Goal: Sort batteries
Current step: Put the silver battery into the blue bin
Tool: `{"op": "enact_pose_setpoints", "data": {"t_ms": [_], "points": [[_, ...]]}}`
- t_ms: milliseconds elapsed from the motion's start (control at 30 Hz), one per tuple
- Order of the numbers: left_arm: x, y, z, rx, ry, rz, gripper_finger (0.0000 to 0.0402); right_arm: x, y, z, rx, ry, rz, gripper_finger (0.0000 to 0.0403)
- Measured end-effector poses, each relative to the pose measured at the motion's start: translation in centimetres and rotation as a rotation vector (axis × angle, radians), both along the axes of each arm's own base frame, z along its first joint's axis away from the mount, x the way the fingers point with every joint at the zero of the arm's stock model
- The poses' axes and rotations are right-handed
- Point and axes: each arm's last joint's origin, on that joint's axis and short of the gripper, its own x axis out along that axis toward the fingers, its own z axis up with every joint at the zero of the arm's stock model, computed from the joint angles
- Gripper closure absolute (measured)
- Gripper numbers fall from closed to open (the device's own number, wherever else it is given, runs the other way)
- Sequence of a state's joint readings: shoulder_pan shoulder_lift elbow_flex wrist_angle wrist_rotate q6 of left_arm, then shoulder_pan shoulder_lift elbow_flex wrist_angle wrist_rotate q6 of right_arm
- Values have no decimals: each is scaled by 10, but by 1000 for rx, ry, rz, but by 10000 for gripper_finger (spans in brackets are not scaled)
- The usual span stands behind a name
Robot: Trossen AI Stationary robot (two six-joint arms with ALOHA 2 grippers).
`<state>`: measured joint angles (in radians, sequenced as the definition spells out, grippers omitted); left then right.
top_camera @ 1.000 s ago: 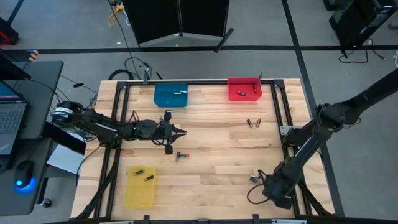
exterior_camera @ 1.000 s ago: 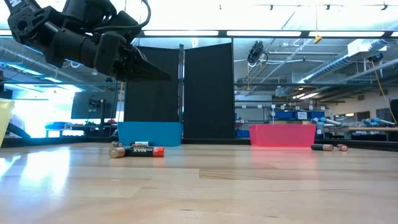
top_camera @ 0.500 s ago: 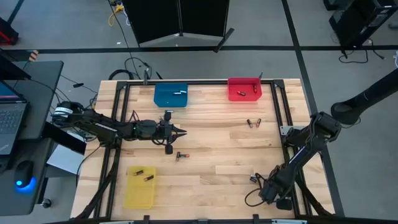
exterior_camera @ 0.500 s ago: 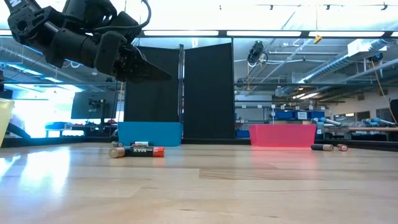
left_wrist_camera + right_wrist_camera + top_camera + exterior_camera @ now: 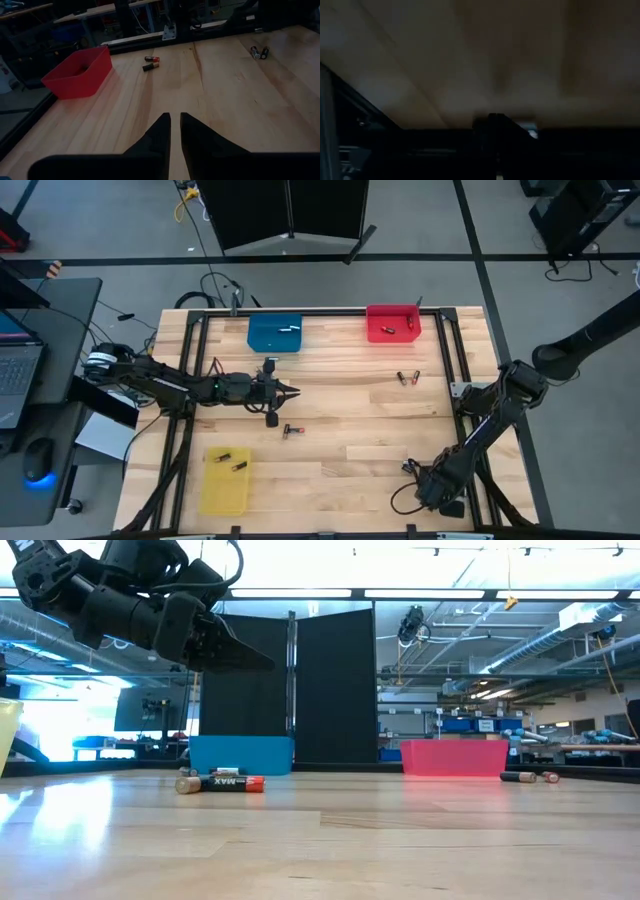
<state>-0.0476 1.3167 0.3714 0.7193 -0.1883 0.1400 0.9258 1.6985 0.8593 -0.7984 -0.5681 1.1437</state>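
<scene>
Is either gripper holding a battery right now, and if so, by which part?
Nothing is held. The left gripper hovers above the wooden table with an empty narrow gap between its fingers. The right gripper, down at the table's near edge, is shut on nothing visible.

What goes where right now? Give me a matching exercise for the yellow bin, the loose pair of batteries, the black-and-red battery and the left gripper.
Things:
1. yellow bin
2. pair of batteries
3. black-and-red battery
4. left gripper

Places:
A. raised over the middle of the table
B. lying on the wood near the red bin
C. at the near edge, on the left arm's side
D. lying on the wood just nearward of the left gripper

Pairs: 1-C, 2-B, 3-D, 4-A
</scene>
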Motion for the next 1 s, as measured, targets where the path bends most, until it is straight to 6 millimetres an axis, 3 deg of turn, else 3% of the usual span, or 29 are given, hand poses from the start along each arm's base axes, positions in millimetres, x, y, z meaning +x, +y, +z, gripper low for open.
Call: {"op": "enact_pose_setpoints", "data": {"t_ms": [133,300,533,667,1000], "points": [[0,0,0,3,0,2,353,1,1,11,-16,8,-3,392],[0,0,0,2,0,2,353,0,1,17,-66,46,-126,385],[0,0,0,2,0,3,353,-1,1,17,-149,121,-305,353],[0,0,0,3,5,3,353,-5,-1,13,-156,173,-318,336],[0,0,-1,10,14,2,353,-17,3,2,-94,151,-231,393]]}}
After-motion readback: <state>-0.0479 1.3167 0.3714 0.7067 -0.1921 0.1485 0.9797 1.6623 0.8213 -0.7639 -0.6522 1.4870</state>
